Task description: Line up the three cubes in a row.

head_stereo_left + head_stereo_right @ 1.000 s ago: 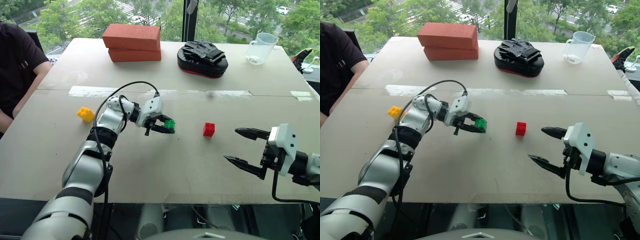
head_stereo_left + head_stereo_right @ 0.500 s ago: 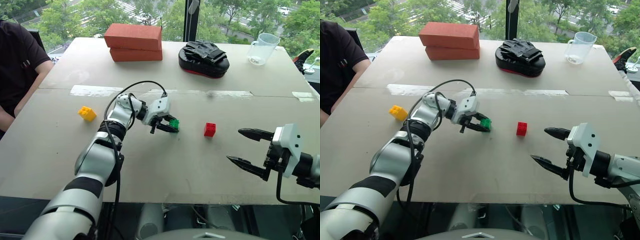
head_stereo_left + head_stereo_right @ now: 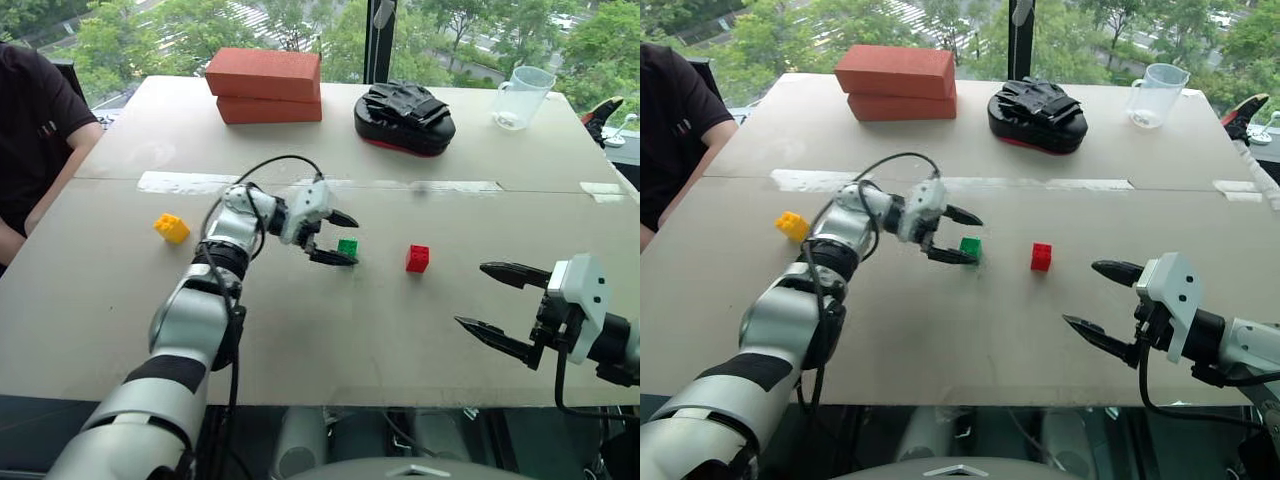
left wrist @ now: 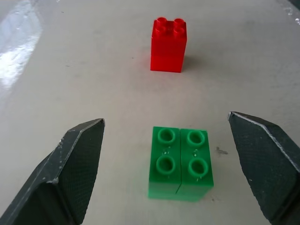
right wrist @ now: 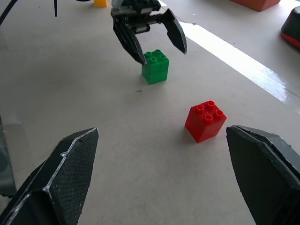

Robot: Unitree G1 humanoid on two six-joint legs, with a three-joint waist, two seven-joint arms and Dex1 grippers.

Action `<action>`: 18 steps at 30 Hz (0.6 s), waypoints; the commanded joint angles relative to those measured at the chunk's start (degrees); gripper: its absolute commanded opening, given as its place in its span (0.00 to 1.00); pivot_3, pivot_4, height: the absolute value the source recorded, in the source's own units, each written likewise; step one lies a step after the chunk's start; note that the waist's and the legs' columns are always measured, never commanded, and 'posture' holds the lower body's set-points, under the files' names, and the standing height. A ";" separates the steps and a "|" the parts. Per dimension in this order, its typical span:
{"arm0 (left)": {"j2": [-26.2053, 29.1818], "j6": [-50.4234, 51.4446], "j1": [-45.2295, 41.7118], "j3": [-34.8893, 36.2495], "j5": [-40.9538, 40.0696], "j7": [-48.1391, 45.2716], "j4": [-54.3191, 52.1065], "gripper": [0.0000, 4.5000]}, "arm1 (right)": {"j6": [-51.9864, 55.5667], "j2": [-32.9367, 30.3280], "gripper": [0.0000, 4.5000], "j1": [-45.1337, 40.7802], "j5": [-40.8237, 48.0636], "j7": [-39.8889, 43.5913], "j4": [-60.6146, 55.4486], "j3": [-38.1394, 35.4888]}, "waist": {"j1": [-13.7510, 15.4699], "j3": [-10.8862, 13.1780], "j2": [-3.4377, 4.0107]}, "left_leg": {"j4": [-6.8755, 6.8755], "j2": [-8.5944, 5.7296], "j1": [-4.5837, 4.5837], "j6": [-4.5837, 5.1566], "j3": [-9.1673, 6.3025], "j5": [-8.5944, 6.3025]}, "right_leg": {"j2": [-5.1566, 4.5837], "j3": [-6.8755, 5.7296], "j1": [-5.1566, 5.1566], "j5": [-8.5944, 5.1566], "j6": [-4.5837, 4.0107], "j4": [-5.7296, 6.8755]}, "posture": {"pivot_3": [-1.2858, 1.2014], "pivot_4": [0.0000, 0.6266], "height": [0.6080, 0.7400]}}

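Reaching in from the near right edge of the table (image 3: 90,330), your right gripper (image 3: 500,305) hung with its fingers spread wide and nothing between them, well short of the cubes and aimed roughly towards them. Farther in, at mid-table, your left gripper (image 3: 335,238) stood with its fingers fully parted on either side of the green cube (image 3: 347,247), which sat upright on the table, studs up, free of both pads. That read as the green cube's placement just finished: it was let go and resting on its own. Just beyond it along the same line, to the robot's right, the red cube (image 3: 418,258) sat near but apart, a gap between the two. The yellow cube (image 3: 171,228) lay well apart to the robot's left, off the line of the other two. So two of three were roughly in a row, by my judgement. Your next move called for drawing the left gripper back clear of the green cube without nudging it, then fetching the yellow one and setting it beside the green on the same line. At the far edge sat two large red-orange bricks (image 3: 264,84), a black mitt (image 3: 405,116) and a clear jug (image 3: 522,97), none of them part of the job
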 commanded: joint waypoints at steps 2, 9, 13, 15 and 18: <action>7.62 24.11 15.22 10.27 -12.28 8.08 -33.17 0.99 | -1.08 0.46 1.00 -4.37 2.49 0.53 -0.31 2.38 | -1.63 0.00 0.01 | -0.06 0.04 0.09 -0.01 0.02 0.00 | -0.01 0.16 0.00 0.03 -0.05 0.05 | 0.52 0.24 1.00; 7.27 37.72 34.62 32.09 -9.54 47.35 -55.69 0.99 | -1.64 2.53 1.00 -14.06 2.73 2.08 4.23 10.62 | -0.99 -0.06 -0.15 | 0.01 0.00 0.29 -0.01 -0.27 0.02 | -0.04 0.22 0.28 -0.05 0.10 0.06 | 0.52 0.24 1.00; 8.22 38.94 38.74 35.19 -6.65 57.19 -56.15 0.99 | -2.19 3.62 1.00 -18.03 2.01 3.92 7.44 14.43 | -0.15 -0.12 -0.28 | 0.01 -0.05 0.43 -0.02 -0.26 0.01 | -0.07 0.20 0.38 -0.14 -0.08 0.06 | 0.52 0.24 1.00; 11.13 40.75 39.41 35.46 -6.80 57.25 -52.63 0.99 | -2.45 3.93 1.00 -19.72 1.89 4.99 8.38 16.15 | 0.43 -0.12 -0.28 | 0.01 -0.05 0.39 -0.04 -0.26 -0.01 | -0.08 0.13 0.32 -0.15 -0.11 0.06 | 0.52 0.24 1.00; 16.25 38.93 37.66 32.86 -5.96 54.04 -45.32 0.99 | -3.08 3.69 1.00 -20.28 1.16 5.79 8.92 17.14 | 0.40 -0.14 -0.30 | 0.01 -0.05 0.29 -0.05 -0.26 -0.01 | -0.07 0.04 0.23 -0.11 -0.18 0.05 | 0.52 0.24 1.00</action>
